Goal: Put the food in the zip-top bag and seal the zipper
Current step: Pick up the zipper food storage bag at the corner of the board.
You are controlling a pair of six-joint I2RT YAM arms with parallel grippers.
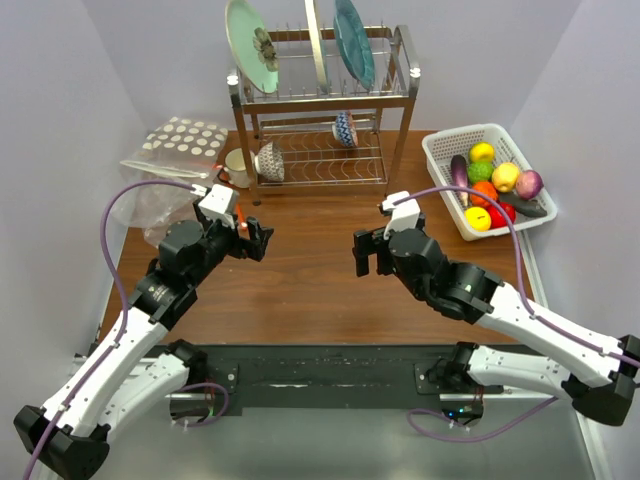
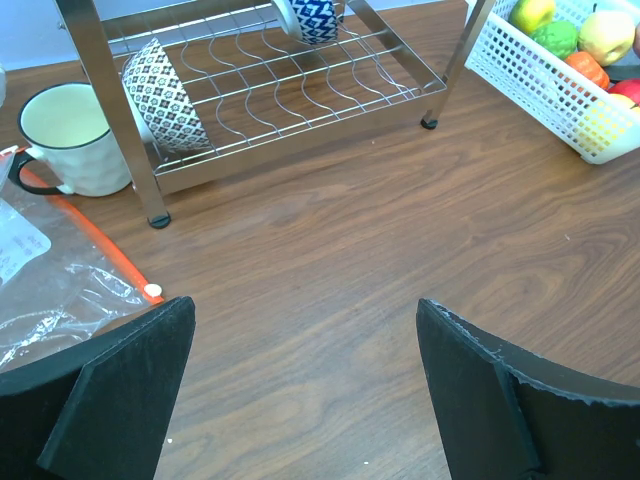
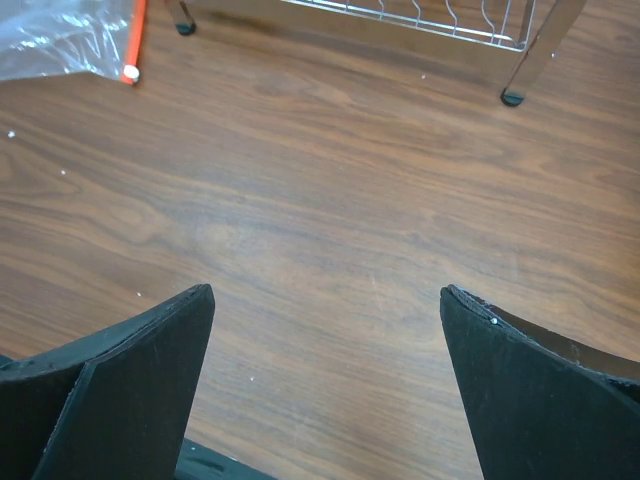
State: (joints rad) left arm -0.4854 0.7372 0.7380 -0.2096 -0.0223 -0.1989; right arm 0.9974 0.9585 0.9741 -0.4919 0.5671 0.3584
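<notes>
The food lies in a white basket at the far right: yellow, green, orange, red and purple rounds and a dark eggplant. It also shows in the left wrist view. The dotted zip-top bag lies at the far left behind plain clear plastic; its zipper is too small to make out. My left gripper is open and empty over bare wood. My right gripper is open and empty over the table's middle.
A steel dish rack with plates and bowls stands at the back centre. A white mug sits by its left leg. A plain clear bag with an orange strip lies left of my left gripper.
</notes>
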